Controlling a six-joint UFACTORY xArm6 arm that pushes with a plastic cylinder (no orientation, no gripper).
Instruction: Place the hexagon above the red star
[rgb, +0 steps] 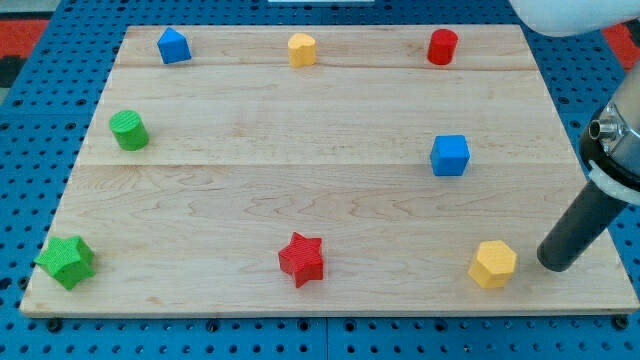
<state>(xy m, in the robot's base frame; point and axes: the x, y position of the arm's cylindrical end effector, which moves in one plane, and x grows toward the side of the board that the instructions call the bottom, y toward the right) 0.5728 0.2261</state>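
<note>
The yellow hexagon (493, 264) lies near the board's bottom right. The red star (302, 259) lies at the bottom middle, well to the view's left of the hexagon. My tip (555, 262) rests on the board just to the right of the hexagon, a small gap apart from it. The dark rod slants up to the right edge of the view.
On the wooden board (320, 170): a blue cube (450, 155) at mid right, a red cylinder (442, 47) at top right, a yellow block (302, 49) at top middle, a blue block (174, 45) at top left, a green cylinder (129, 131) at left, a green star (67, 262) at bottom left.
</note>
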